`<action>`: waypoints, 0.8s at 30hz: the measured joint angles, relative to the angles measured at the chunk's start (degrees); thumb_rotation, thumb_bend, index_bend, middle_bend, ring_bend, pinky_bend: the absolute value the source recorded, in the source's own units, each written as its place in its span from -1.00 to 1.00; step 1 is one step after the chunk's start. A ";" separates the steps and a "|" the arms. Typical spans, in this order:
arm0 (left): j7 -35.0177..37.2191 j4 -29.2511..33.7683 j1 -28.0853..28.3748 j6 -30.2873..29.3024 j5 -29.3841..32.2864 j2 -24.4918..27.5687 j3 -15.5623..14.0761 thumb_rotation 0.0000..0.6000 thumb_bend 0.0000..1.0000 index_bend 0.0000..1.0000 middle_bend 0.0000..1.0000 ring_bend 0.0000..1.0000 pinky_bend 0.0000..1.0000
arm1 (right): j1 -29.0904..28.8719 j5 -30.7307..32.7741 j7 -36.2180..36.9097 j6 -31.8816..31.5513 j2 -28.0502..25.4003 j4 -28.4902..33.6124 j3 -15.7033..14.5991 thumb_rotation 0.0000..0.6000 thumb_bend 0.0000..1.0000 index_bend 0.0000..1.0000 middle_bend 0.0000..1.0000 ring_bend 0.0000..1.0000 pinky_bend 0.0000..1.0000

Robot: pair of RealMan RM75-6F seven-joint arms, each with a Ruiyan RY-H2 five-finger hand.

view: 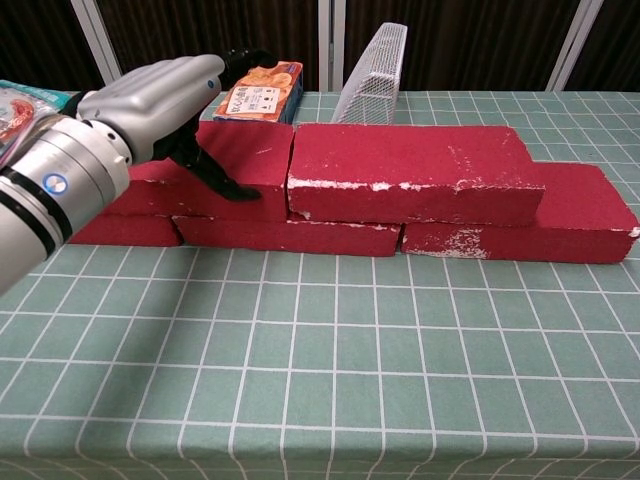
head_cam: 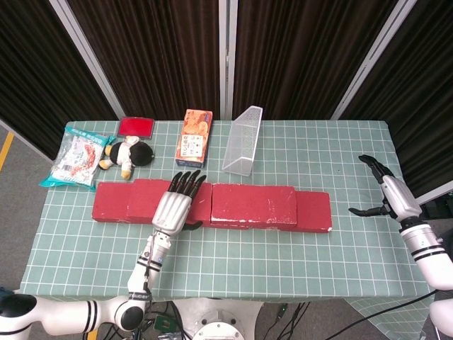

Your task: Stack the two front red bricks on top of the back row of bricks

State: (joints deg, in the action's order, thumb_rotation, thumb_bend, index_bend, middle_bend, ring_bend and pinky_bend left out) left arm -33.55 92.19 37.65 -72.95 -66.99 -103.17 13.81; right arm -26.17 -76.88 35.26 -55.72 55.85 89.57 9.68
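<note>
Head view shows the green checked table [head_cam: 233, 262] with a long row of red bricks across its middle. Two bricks already lie on top of the lower row: the left upper brick [view: 245, 165] and the right upper brick [view: 410, 185], which touch end to end. Under them, the chest view shows the lower bricks [view: 290, 237], and one of these comes out to the right as the right end brick [view: 585, 215]. The left hand [head_cam: 173, 205] is over the left upper brick, palm down, with its fingers stretched toward the back of the table; in the chest view its thumb [view: 215, 178] points down in front of the brick face, but I cannot tell if it really touches. It holds nothing. The right hand [head_cam: 389, 193] is far to the right, near the table edge, well apart from the bricks, with its fingers spread and nothing in it. Behind the bricks stand an orange box [head_cam: 195, 137] and a white mesh holder [head_cam: 243, 140]. At the back left are a plush toy [head_cam: 129, 154], a snack bag [head_cam: 76, 159] and a flat red tin [head_cam: 136, 127].
</note>
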 measured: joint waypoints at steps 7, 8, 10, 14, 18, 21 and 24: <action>0.14 0.30 0.01 -0.07 0.27 -0.02 0.16 1.00 -0.98 -1.00 -1.00 -1.00 -1.00 | 0.02 -0.07 -0.13 0.14 0.14 -0.06 0.05 1.00 -1.00 -1.00 -1.00 -1.00 -1.00; 0.12 0.26 0.07 -0.07 0.28 -0.09 0.20 1.00 -0.98 -1.00 -1.00 -1.00 -1.00 | 0.01 -0.09 -0.19 0.16 0.15 -0.05 0.05 1.00 -1.00 -1.00 -1.00 -1.00 -1.00; 0.09 0.23 0.16 0.01 0.38 -0.18 0.23 1.00 -0.98 -1.00 -1.00 -1.00 -1.00 | 0.00 -0.08 -0.28 0.26 0.20 -0.04 0.04 1.00 -1.00 -1.00 -1.00 -1.00 -1.00; 0.02 0.19 0.31 0.11 0.67 -0.20 0.46 1.00 -0.98 -1.00 -1.00 -1.00 -1.00 | 0.01 -0.05 -0.21 0.39 0.29 -0.16 0.06 1.00 -1.00 -1.00 -1.00 -1.00 -1.00; -0.15 0.60 0.39 0.07 0.68 -0.09 0.46 1.00 -0.98 -1.00 -1.00 -1.00 -1.00 | 0.03 -0.10 -0.05 0.56 0.38 -0.49 0.03 1.00 -1.00 -1.00 -1.00 -1.00 -1.00; -0.08 1.47 0.23 0.04 0.77 0.18 0.29 1.00 -0.98 -1.00 -1.00 -1.00 -1.00 | 0.04 -0.10 0.03 0.70 0.50 -0.73 -0.01 1.00 -1.00 -1.00 -1.00 -1.00 -1.00; -0.16 2.76 -0.08 -0.19 0.63 0.85 -0.09 1.00 -0.98 -1.00 -1.00 -1.00 -1.00 | 0.06 -0.04 0.07 0.80 0.58 -1.03 -0.03 1.00 -1.00 -1.00 -1.00 -1.00 -1.00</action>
State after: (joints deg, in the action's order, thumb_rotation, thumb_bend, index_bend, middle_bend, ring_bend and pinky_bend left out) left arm -33.70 94.95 37.57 -73.14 -66.36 -102.32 13.72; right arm -26.12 -76.93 35.33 -54.92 56.43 88.54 9.65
